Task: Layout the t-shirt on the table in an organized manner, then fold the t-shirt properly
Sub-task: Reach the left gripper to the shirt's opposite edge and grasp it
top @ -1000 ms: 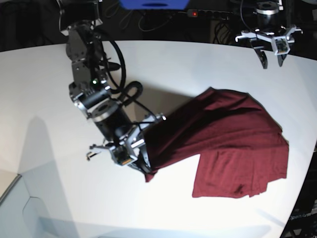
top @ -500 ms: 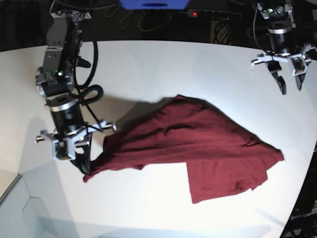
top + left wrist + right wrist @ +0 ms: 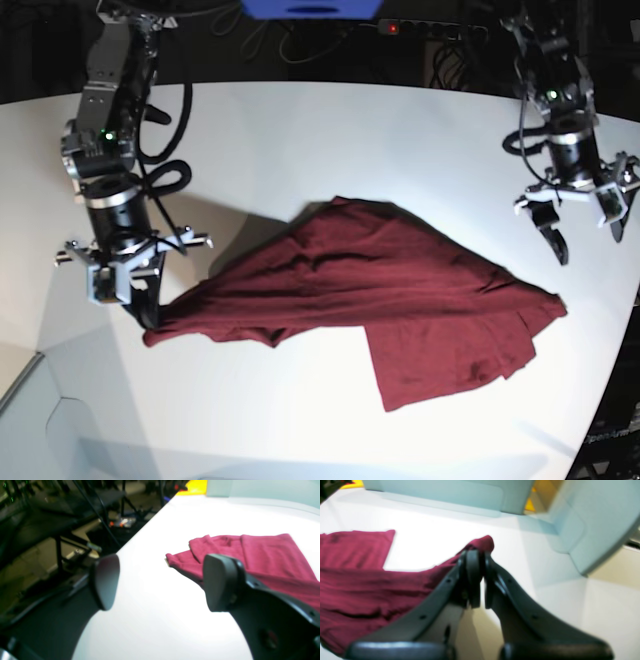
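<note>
Left wrist view: the left tool (image 3: 160, 582) is shown with its pads well apart and nothing between them, held above the bare white surface (image 3: 155, 630); the t-shirt (image 3: 250, 555) lies flat beyond it, its nearest corner just past the tool, not touched. Right wrist view: the right tool (image 3: 477, 562) is seen pressed together on a bunched edge of the t-shirt (image 3: 357, 590), a small tuft of cloth showing beyond the pads, the rest trailing away over the surface (image 3: 445, 527). Base view: the t-shirt (image 3: 390, 300) is spread as a creased, slanted mass, one end drawn to a point at the right tool (image 3: 135, 300), the opposite corner lying near the left tool (image 3: 585, 215), with a loose flap turned toward the near edge of the surface (image 3: 300, 140). The laying-out step is judged to be in hand; no fold is begun. The next move is judged to call for the left tool to be lowered onto the corner nearest it, so that the t-shirt can be drawn taut between both tools and flattened.
</note>
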Motion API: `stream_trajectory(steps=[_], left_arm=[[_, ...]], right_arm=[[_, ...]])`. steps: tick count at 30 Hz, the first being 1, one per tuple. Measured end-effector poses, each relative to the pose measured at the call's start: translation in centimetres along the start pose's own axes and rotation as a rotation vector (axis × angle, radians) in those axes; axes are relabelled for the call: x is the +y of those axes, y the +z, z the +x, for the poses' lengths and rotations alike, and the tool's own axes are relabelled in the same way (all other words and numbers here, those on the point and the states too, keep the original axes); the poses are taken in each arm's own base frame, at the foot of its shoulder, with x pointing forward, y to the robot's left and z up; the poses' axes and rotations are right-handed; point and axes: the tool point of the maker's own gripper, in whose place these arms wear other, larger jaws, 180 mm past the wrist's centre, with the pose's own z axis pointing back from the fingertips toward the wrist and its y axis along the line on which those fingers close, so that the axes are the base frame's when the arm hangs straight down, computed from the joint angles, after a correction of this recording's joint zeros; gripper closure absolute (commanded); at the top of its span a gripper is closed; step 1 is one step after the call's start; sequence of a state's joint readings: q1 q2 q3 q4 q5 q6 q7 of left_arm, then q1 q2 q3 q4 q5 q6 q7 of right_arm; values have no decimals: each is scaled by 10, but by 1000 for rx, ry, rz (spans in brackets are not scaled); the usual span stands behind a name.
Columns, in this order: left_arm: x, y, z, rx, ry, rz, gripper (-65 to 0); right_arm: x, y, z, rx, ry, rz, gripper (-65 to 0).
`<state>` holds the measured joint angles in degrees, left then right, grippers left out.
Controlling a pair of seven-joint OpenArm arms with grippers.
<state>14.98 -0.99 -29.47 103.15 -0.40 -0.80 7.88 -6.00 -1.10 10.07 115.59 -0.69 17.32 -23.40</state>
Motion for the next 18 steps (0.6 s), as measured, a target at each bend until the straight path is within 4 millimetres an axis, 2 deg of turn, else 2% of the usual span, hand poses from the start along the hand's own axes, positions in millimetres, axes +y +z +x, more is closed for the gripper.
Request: stream_trajectory(steps=[2, 5, 8, 12, 16, 18], left_arm=[[3, -22, -12, 34, -2, 6, -523], [2, -44, -28, 72, 21, 18, -523], [-2, -68, -40, 110, 41, 17, -523], [4, -101, -44, 125, 47, 35, -523], [-3, -120, -76, 232, 89, 42, -523], [-8, -126, -85, 261, 93, 32, -523]], right_arm=[[0, 0, -3, 12, -1, 1, 0], [-1, 0, -3, 11, -2, -1, 0], [-9, 5, -11, 32, -4, -26, 0], [-23, 5, -16, 46, -3, -61, 0], [-36, 9, -24, 71, 1, -93, 0], [-38, 10, -26, 77, 5, -96, 0]])
